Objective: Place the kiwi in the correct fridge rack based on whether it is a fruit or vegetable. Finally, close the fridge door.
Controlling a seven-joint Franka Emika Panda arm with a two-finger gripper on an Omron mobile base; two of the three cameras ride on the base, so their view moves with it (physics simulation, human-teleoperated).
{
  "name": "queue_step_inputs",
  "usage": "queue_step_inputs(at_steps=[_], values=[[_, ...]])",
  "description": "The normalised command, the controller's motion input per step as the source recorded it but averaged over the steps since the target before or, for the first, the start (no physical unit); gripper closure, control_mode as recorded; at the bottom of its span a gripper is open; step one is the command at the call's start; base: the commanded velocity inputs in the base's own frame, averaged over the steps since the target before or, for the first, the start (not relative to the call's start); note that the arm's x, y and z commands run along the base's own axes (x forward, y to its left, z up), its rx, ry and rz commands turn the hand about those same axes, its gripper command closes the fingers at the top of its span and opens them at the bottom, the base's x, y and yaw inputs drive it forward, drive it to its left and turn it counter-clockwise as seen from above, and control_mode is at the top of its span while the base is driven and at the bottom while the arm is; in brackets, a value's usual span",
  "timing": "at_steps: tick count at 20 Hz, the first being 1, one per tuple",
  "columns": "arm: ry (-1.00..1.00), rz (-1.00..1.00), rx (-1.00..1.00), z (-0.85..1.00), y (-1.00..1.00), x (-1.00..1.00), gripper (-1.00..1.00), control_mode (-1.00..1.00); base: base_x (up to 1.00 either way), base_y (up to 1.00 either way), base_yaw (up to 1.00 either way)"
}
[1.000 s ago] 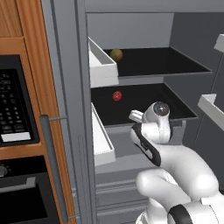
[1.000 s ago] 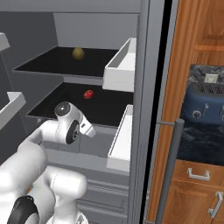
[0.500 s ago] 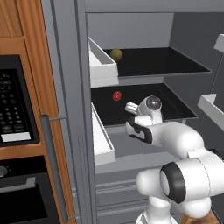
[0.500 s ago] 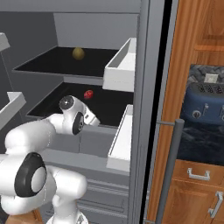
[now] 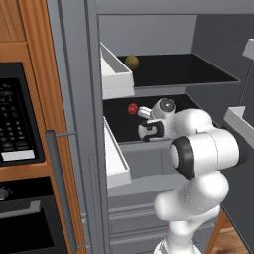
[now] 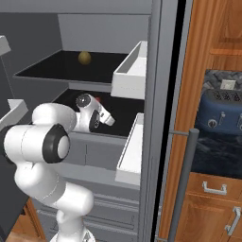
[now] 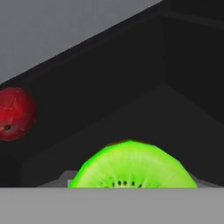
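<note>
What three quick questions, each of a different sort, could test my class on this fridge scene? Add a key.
1. True or false: the kiwi lies loose on the upper shelf.
2. Which ball shares the lower fridge rack with the gripper: A red, B yellow-brown?
3. Fill in: the fridge door is ___.

Key: 1 false, it sits at the gripper, shut on it. 2 A, the red ball; the yellow-brown ball sits above. 3 open.

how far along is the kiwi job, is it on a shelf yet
Done: the gripper has the kiwi in its grip at the lower fridge rack. In hand: carrying it in beside the red ball. Left: let go, pull out, close the fridge door, which stands open.
</note>
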Motion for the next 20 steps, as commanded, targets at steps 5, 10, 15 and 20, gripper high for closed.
queue_step_inputs(at_steps=[5,10,15,20], values=[[0.0,0.0,-0.01,-0.64,0.0,0.48,1.0,-1.0,0.0,0.0,0.0],[0.0,0.0,0.0,-0.59,0.0,0.46,-1.0,-1.0,0.0,0.0,0.0],[0.0,0.01,0.0,-0.43,0.0,0.16,-1.0,-1.0,0.0,0.0,0.0],[-0.01,0.0,0.0,-0.14,0.0,-0.3,-1.0,-1.0,0.0,0.0,0.0]])
